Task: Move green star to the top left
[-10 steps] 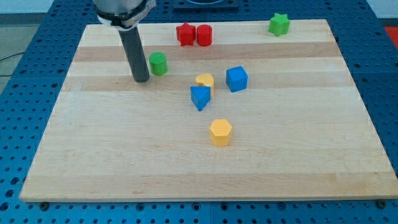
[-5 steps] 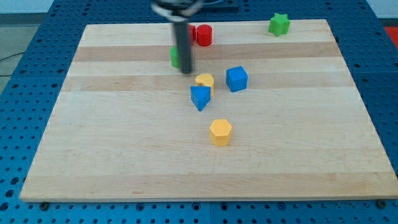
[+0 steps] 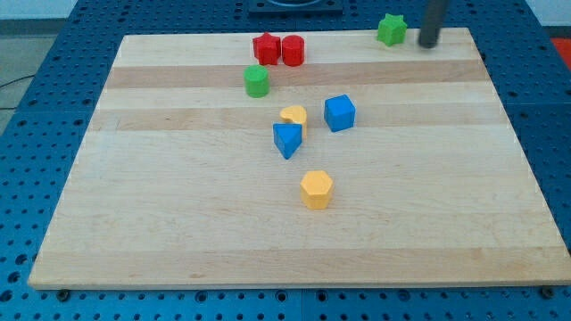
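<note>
Standing at the view's top-right edge of the tabletop [image 3: 178, 223], my tip [image 3: 428, 44] is just right of the green star [image 3: 390, 29]; no gripper is fitted. Red blocks [image 3: 278, 49] occupy the top centre; the left side lies open.

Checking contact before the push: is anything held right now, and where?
Nothing is held. My tip stands just right of the green star, apart from it.
</note>
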You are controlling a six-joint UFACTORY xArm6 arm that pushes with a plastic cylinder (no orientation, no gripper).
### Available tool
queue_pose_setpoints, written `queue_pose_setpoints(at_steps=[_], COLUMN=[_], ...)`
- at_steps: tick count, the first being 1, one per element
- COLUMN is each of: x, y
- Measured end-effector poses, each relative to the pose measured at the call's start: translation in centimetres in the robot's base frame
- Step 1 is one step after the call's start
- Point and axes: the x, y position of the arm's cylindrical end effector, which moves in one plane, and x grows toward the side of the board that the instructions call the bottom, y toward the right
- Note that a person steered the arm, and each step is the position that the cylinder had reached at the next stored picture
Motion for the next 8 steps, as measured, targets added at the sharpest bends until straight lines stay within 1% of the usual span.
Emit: queue_pose_setpoints(at_steps=[1, 2, 4, 5, 6, 7, 8], x=[-3.2, -3.4, -3.2, -2.7, -0.8, 0.2, -0.2], y=[-0.1, -1.6, -20.1, -17.2, -15.6, -22.0, -26.7])
